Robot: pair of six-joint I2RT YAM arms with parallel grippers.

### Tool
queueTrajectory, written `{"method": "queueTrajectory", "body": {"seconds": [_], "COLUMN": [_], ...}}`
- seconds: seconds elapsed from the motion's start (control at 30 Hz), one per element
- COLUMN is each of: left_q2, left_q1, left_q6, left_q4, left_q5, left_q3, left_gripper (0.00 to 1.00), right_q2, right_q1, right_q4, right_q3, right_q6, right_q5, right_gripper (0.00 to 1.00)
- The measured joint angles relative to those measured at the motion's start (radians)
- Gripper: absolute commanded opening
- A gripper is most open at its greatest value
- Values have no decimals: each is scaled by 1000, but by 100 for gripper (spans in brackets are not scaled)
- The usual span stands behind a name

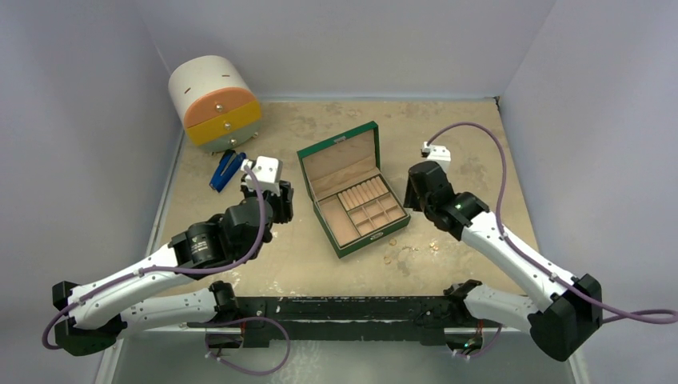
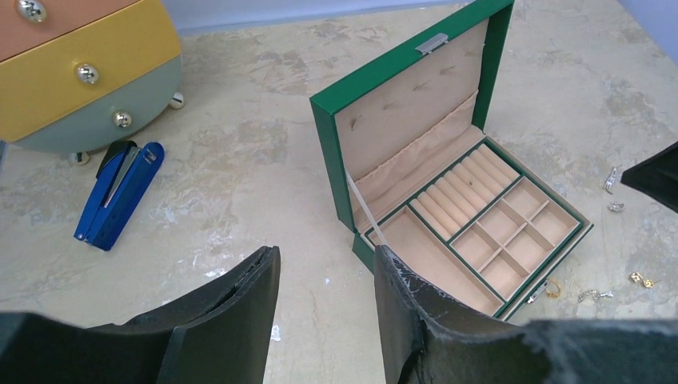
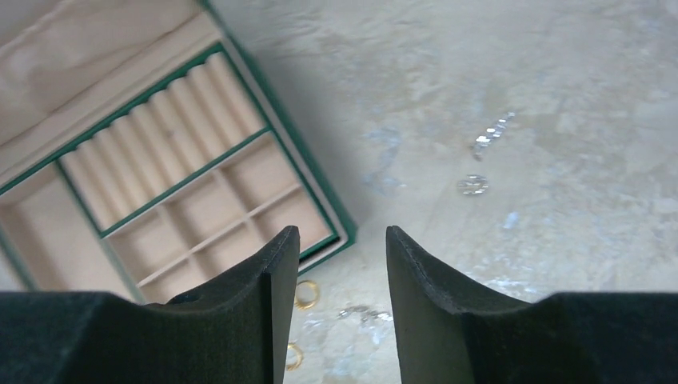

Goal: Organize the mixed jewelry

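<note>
**open box, little shiny bits waiting outside it**

the green box (image 1: 340, 164) sits in the middle of the table (image 1: 472, 128) with its lid tipped back. i think it is open like this so the soft rolls and the small square spaces are easy to reach. all the spaces i can see look bare.

the mixed jewelry (image 3: 305, 294) is not in the box. it lies loose on the table by the box's front corner, on the right arm's side. some gold rings lie just beside the box wall and some silver bits lie further out.

the right gripper (image 3: 342, 240) hangs above that corner with its fingers apart and nothing between them. it looks ready to drop down on a piece. the left gripper (image 2: 326, 264) is part open too, with nothing in it. it waits on the other side of the box and points at it.

the blue tool (image 1: 226, 170) and the round drawer tub (image 1: 214, 104) are far back on the left. they are not touched.

the pieces are hard to make out. from above they are only tiny glints, so i cannot count them. the silver bits look blurry. the right finger cuts off one gold ring low in its own view. a dark shape hides the edge of the left wrist view.
</note>
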Motion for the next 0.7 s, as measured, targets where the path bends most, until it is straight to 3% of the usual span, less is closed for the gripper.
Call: {"method": "queueTrajectory", "body": {"seconds": [0.33, 0.7], "left_q2": [-4, -34], "left_q1": [12, 13], "left_q6": [-7, -10], "left_q4": [-1, -10], "left_q5": [0, -26], "left_q3": [0, 0], "left_gripper": [49, 54], "right_q2": [63, 220], "right_q1": [-220, -429], "right_q4": [54, 179], "right_q3": [-53, -54], "right_q6": [-7, -9], "right_q5": [11, -77], "right_gripper": [47, 45]}}
